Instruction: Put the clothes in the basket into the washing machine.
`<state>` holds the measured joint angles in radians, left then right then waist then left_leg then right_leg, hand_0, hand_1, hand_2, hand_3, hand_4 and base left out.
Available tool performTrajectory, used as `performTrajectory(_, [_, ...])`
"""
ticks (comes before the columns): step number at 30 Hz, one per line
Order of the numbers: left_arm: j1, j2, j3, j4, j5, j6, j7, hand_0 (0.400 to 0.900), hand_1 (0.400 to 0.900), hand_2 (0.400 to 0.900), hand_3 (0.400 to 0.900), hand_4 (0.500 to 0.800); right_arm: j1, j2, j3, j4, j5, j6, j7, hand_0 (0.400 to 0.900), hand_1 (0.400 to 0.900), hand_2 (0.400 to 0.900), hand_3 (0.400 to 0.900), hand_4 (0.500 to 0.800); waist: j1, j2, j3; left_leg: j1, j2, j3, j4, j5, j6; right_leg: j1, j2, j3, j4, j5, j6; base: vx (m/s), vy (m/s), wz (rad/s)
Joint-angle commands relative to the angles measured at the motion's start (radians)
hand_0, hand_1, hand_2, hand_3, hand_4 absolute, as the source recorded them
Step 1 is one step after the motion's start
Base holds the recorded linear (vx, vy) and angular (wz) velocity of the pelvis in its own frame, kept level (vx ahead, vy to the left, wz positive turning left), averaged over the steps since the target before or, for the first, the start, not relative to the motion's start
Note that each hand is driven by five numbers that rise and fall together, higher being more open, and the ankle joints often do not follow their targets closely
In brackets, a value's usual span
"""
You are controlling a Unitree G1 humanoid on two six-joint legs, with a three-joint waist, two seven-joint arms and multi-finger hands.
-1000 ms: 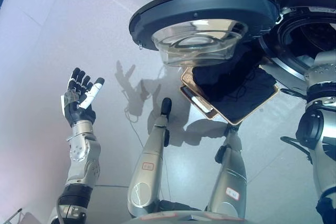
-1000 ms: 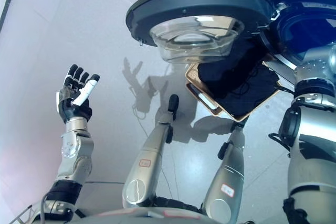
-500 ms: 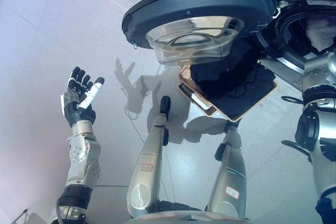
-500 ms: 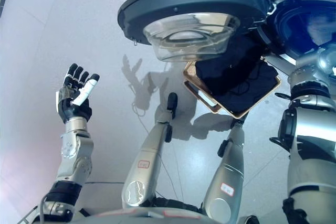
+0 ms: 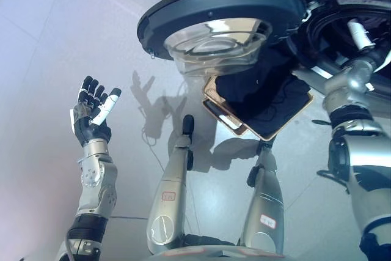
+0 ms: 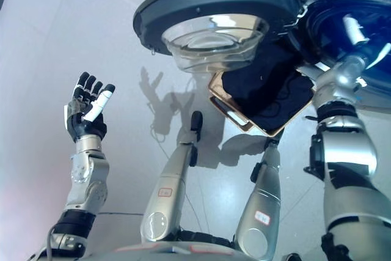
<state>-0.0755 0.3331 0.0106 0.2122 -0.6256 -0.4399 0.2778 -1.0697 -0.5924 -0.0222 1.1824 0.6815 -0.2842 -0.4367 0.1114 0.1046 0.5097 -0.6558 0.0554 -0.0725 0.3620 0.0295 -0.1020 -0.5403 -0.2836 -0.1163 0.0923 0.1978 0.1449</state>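
A tan basket point(image 5: 227, 123) stands on the floor under the open washing machine door point(image 5: 220, 1), with dark clothes point(image 5: 259, 93) heaped in it. The round door has a glass bowl point(image 5: 214, 38) and partly hides the basket. My right hand point(image 5: 365, 46) reaches into the dark drum opening point(image 5: 330, 19) at the upper right; its white-tipped fingers point(image 5: 356, 33) are spread straight, and no cloth shows in them. My left hand point(image 5: 91, 111) is raised at the left, open and empty, far from the basket.
The grey tiled floor point(image 5: 55, 47) stretches to the left of the door and basket. The drum's silver rim point(image 5: 317, 71) lies right beside the basket's right edge.
My right arm has reached further down into the drum, and its hand now shows in the opening with fingers spread. The view has shifted slightly. The left hand has not moved.
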Motion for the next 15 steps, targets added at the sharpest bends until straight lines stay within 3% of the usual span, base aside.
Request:
performTrajectory(1, [0.027,0.043,0.087,-0.008,0.06,-0.081,0.025,0.9,0.9,0.9,0.9,0.8,0.127,0.033,0.053,-0.128,-0.117,-0.06,-0.028,0.9,0.9,0.9,0.9,0.8,0.004,-0.039,-0.122,0.061,0.021,-0.014,-0.154,0.041,0.027,0.075,0.01,0.003,0.107,-0.146,0.0,0.04,-0.036,0.0])
performTrajectory(8, [0.015,0.023,0.124,0.053,0.088,-0.047,0.038,0.9,0.9,0.9,0.9,0.8,0.394,0.22,0.05,-0.329,-0.189,-0.04,0.008,0.9,0.9,0.9,0.9,0.8,-0.028,-0.075,-0.141,0.184,0.045,-0.016,-0.162,0.03,0.023,0.2,0.015,-0.015,0.095,-0.161,0.003,0.05,-0.023,-0.03])
performTrajectory(15, [0.024,0.014,0.183,0.133,0.112,-0.031,0.044,0.9,0.9,0.9,0.9,0.8,0.613,0.302,0.037,-0.457,-0.253,-0.026,0.052,0.9,0.9,0.9,0.9,0.8,-0.046,-0.1,-0.192,0.319,0.062,-0.014,-0.209,0.027,0.022,0.323,0.016,-0.036,0.066,-0.171,0.014,0.08,-0.016,0.01])
